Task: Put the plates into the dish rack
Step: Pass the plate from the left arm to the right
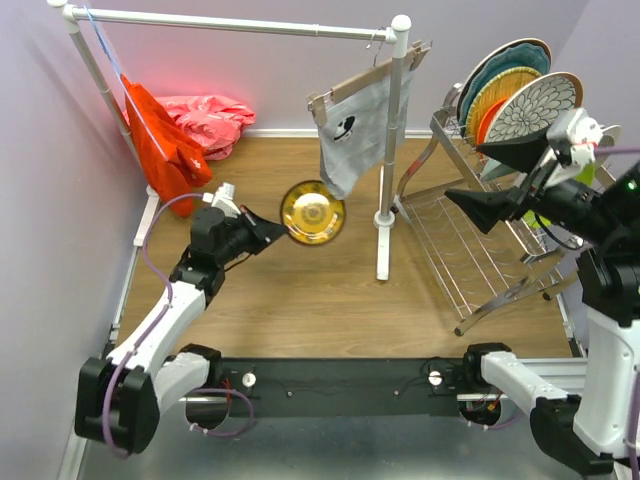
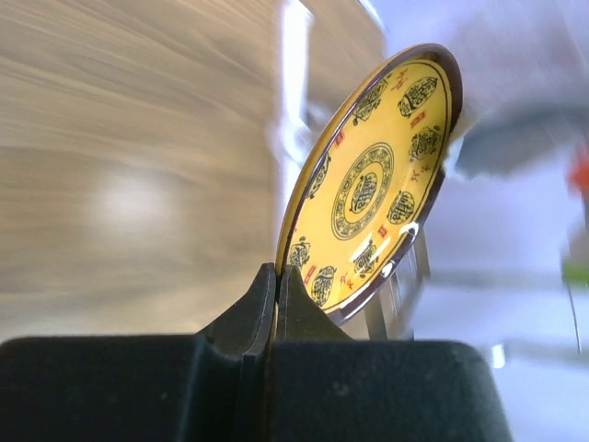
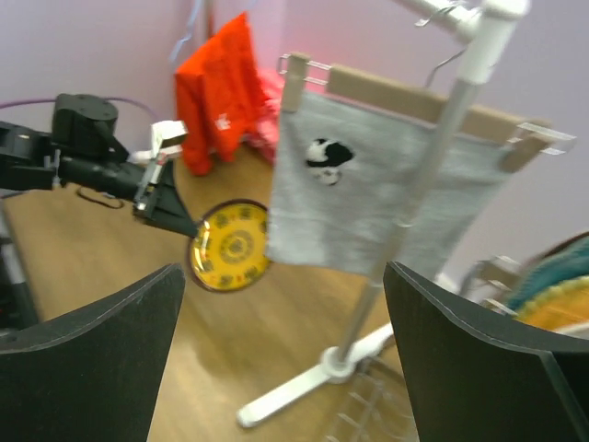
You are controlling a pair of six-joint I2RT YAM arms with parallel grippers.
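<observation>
left gripper: clenched on the rim of the yellow-brown patterned plate; plate held on edge over the bench's middle | right gripper: released, fingers wide apart, above the dish rack | bench's far right corner: other plates upright in the rack

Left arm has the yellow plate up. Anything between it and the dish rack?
Yes. The hanging grey cloth and the white rail's right post stand between the yellow patterned plate and the dish rack, right across the straight path.
</observation>
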